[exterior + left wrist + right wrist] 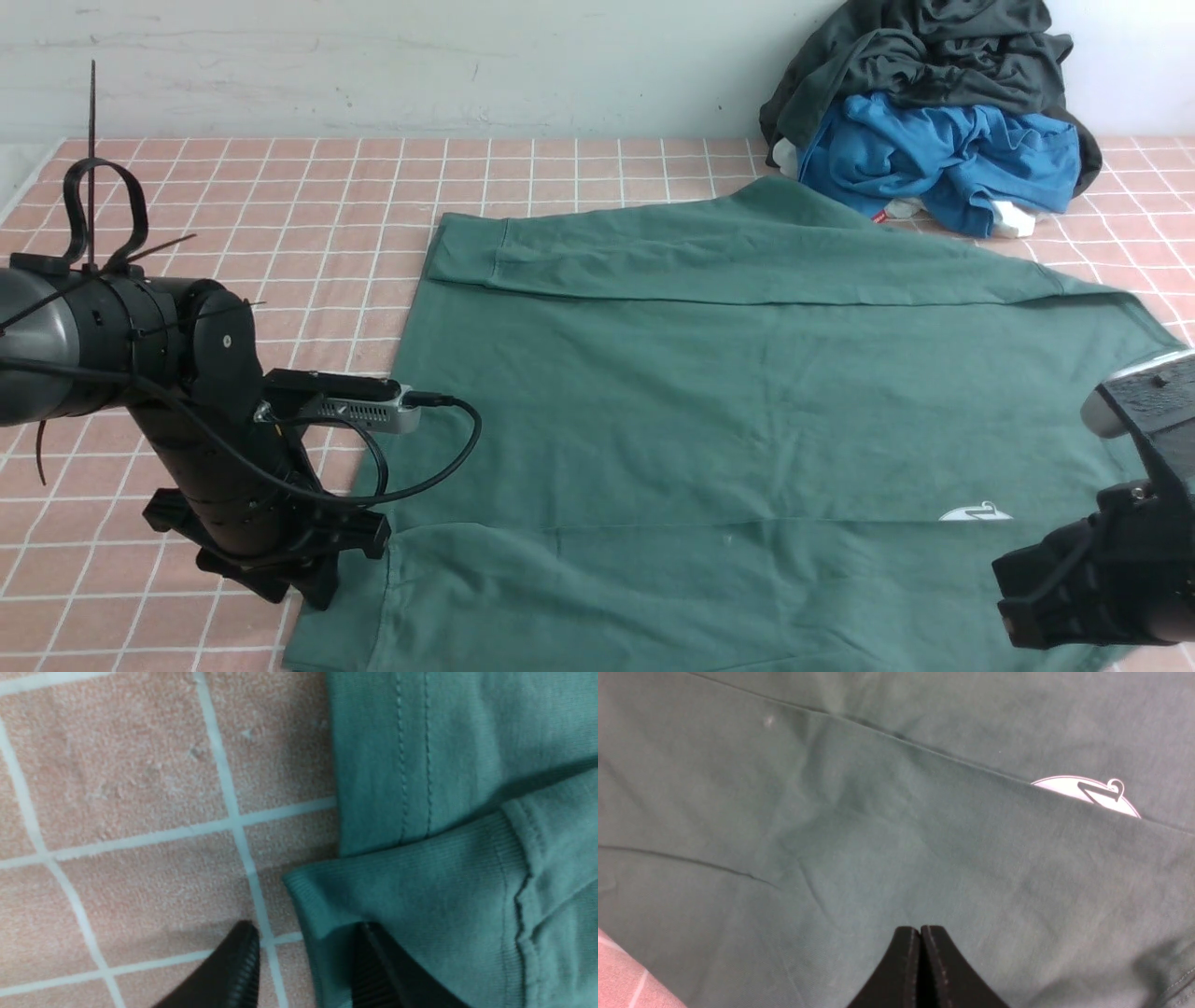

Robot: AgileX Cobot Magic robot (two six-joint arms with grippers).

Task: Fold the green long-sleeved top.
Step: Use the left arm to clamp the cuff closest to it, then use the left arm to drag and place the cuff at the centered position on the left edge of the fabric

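The left gripper (pixel 306 945) is about half open, one finger over the pink checked cloth (pixel 140 788), the other seemingly tucked beneath the ribbed cuff (pixel 411 891) of the green top (pixel 467 742).

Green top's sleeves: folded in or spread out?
Folded in: the far sleeve and near sleeve both lie flat across the body of the green top.

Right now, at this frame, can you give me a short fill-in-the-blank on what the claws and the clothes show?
The left claw is ____, one finger over the tiles, the other over the sleeve cuff. The right claw is ____ above the green top. The logo on the top is ____. In the clothes pile by the wall, the cloth under the dark garment is ____.
Missing words: open; shut; white; blue.
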